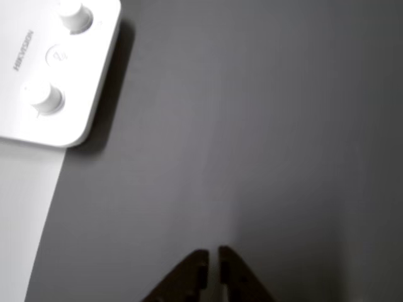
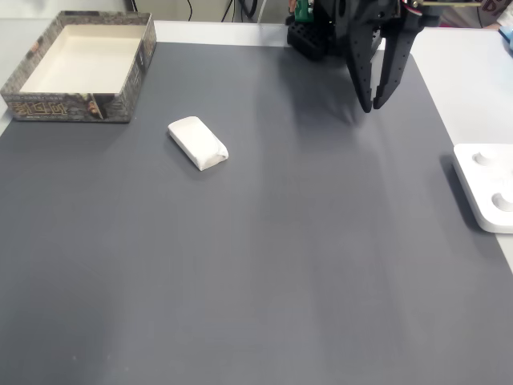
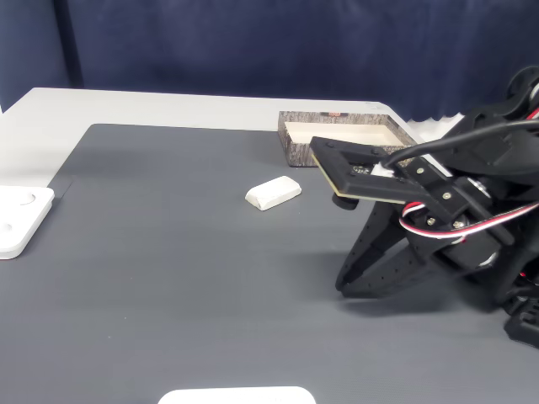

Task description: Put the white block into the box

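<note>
The white block is lying flat on the grey mat, just right of and nearer than the box at the far left in a fixed view. The gripper is hanging well apart to the right, almost closed, holding nothing. A white device is sitting at the right edge.

Bare dark grey worktop lies open between the black two-finger end effector and the small white oblong block to its left in a fixed view. Beyond stands the shallow speckled-rimmed box; right, a flat white knobbed device lies at the mat's edge.
</note>
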